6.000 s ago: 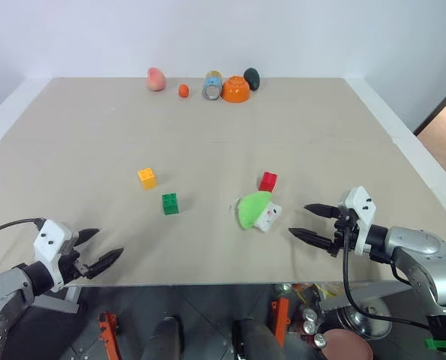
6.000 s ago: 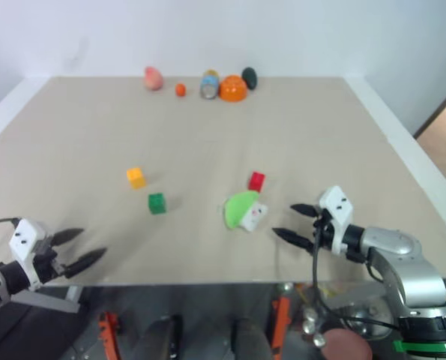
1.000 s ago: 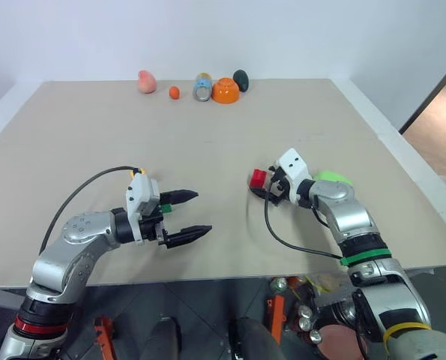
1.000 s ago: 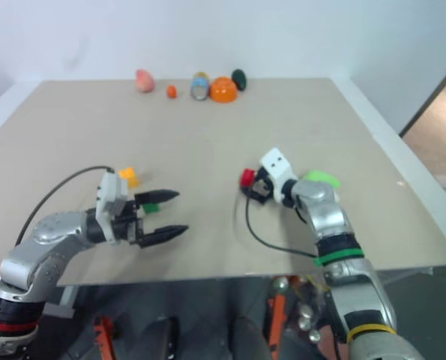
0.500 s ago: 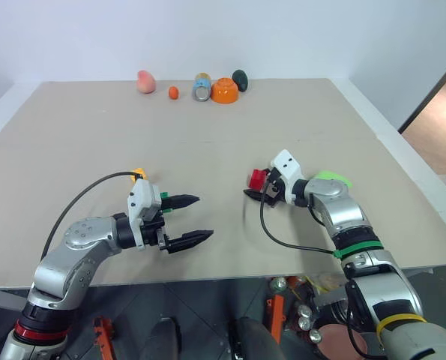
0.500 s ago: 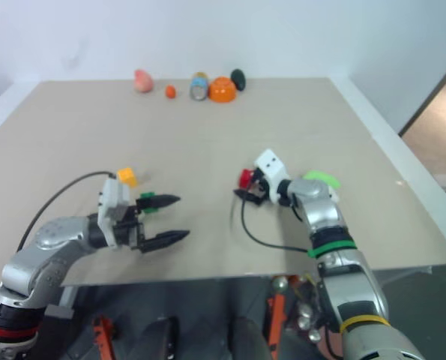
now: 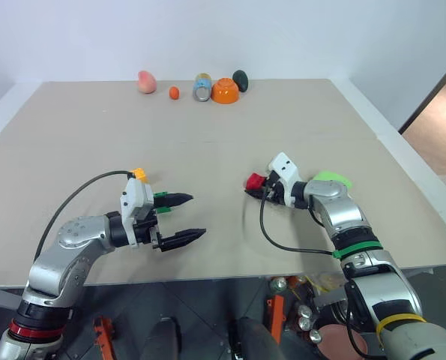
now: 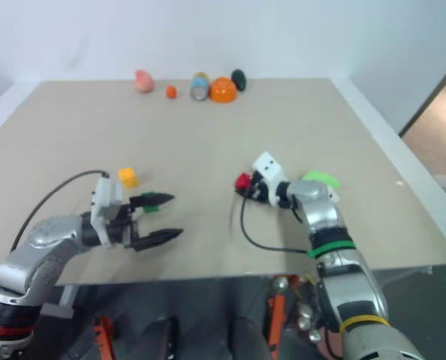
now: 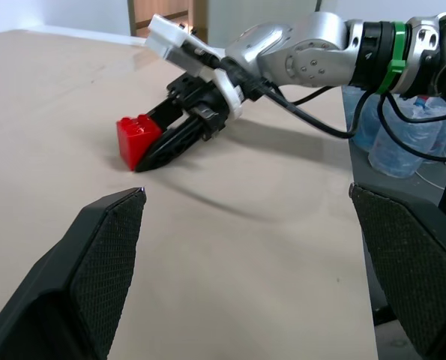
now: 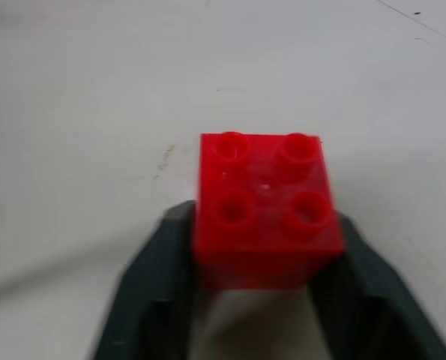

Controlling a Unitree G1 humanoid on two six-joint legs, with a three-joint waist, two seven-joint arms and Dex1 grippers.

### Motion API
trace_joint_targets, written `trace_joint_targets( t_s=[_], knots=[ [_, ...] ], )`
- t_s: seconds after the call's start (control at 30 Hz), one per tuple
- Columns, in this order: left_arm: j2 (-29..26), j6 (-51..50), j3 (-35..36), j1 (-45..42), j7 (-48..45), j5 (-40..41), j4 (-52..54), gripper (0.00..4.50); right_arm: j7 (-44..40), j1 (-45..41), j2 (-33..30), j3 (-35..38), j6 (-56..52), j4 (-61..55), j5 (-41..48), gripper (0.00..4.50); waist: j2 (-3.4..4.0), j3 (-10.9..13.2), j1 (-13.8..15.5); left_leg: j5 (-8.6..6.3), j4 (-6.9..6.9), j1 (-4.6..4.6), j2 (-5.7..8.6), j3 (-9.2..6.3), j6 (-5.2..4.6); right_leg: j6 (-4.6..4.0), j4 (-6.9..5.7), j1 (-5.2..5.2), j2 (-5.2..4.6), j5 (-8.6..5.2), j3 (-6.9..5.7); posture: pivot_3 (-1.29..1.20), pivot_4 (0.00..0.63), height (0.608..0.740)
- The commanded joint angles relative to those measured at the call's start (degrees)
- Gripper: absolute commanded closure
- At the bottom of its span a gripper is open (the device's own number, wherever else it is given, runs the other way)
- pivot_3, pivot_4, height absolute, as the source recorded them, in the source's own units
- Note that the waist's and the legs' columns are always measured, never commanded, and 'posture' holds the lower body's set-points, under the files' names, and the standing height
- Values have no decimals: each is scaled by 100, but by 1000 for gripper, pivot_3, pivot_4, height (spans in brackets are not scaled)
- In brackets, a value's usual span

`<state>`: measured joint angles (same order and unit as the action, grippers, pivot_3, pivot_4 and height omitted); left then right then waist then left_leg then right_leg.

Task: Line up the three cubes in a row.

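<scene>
Your right gripper (image 7: 254, 186) is clamped on the red cube (image 10: 264, 206): in the right wrist view both black fingers (image 10: 151, 277) press against its two sides, studs facing up, and it sits on the tan table (image 7: 230, 135) right of centre. From the left wrist view you see the same grip, the cube's bottom edge on or barely off the surface, can't tell which. Your left gripper (image 7: 179, 217) is released, its two fingers spread wide with nothing between them, hovering over the table near the front edge, pointing toward the right arm. The yellow cube (image 8: 127, 178) lies just behind the left wrist, well apart from the red one. The green cube (image 7: 160, 196) is mostly hidden by the upper left finger, only a sliver shows. A green-capped toy (image 7: 332, 180) peeks out behind your right forearm. Along the far edge of the table you have a pink toy (image 7: 145, 81), a small orange ball (image 7: 174, 92), a can (image 7: 202, 87), an orange bowl (image 7: 225, 91) and a dark green object (image 7: 240, 79), all well away from the cubes.
</scene>
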<state>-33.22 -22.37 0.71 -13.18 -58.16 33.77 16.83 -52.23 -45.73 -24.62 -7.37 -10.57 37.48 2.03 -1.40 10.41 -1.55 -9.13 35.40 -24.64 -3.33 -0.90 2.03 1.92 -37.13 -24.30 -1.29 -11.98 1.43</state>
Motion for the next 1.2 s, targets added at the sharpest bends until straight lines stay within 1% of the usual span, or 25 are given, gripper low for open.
trace_joint_targets(
  t_s=[0.03,0.1,0.2,0.27,0.33,0.43,0.5,0.6,0.77,0.93,1.03,1.2],
  knots=[
    [-267,2,284,-41,-208,154,47,0,-65,-48,-91,41,30,-44,-4,3232,0,0,-1,0,0,0,0,0,0,0,0,0,0,0,0,0,150,738],
    [-539,-117,314,-3,-507,262,70,0,-305,71,-202,13,-36,-373,62,3232,0,0,0,0,-1,0,0,0,0,0,0,0,0,0,0,0,150,738],
    [-863,-203,325,70,-870,357,117,0,-1266,482,-500,-42,-289,-1413,513,3232,2,1,21,-1,-4,-4,0,0,1,3,0,-3,-1,-6,0,0,150,738],
    [-956,-218,356,68,-946,398,102,0,-1977,768,-753,-128,-627,-2208,920,3232,2,1,27,-5,-7,-7,0,1,5,7,0,-5,-3,-14,0,0,150,738],
    [-996,-242,391,55,-978,434,89,0,-2604,979,-1041,-364,-903,-2823,1149,3232,4,3,26,-12,-7,-5,-2,2,4,8,0,-5,-3,-18,0,0,150,738],
    [-1004,-345,439,64,-953,525,161,0,-3106,1122,-1297,-738,-754,-3073,1063,3232,4,3,14,-14,-6,1,-9,4,3,3,0,-4,2,-19,-1,0,150,738],
    [-1017,-463,479,115,-931,660,287,0,-3202,1060,-1294,-910,-491,-2855,899,3232,2,4,11,-14,-6,6,-13,7,3,-6,0,-4,4,-16,-2,0,150,738],
    [-1100,-668,589,227,-930,875,489,0,-3232,758,-1129,-1055,-107,-2232,702,3232,2,4,7,-13,-2,9,-14,10,3,-11,0,-4,4,-12,-2,0,150,738],
    [-1283,-844,836,438,-876,1030,674,0,-3234,-98,-804,-1099,657,-685,384,3232,1,7,-36,-13,4,12,-15,21,3,-14,0,-6,2,-3,2,0,150,738],
    [-1346,-958,1008,678,-711,1145,933,0,-3239,-786,-681,-1024,1372,662,162,3232,0,7,-24,-13,-2,8,-16,20,4,-11,0,-7,4,-9,2,0,150,738],
    [-1348,-1009,1084,789,-605,1206,1050,0,-3245,-972,-623,-1014,1698,1178,63,3232,0,7,-14,-18,-5,5,-15,20,10,-7,0,-8,3,-18,3,0,150,738],
    [-1357,-1058,1129,848,-497,1271,1123,0,-3101,-1091,-466,-992,2117,1722,-129,3232,0,7,-20,-22,-6,9,-16,20,11,-7,-1,-6,5,-20,5,0,150,738]
  ],
)
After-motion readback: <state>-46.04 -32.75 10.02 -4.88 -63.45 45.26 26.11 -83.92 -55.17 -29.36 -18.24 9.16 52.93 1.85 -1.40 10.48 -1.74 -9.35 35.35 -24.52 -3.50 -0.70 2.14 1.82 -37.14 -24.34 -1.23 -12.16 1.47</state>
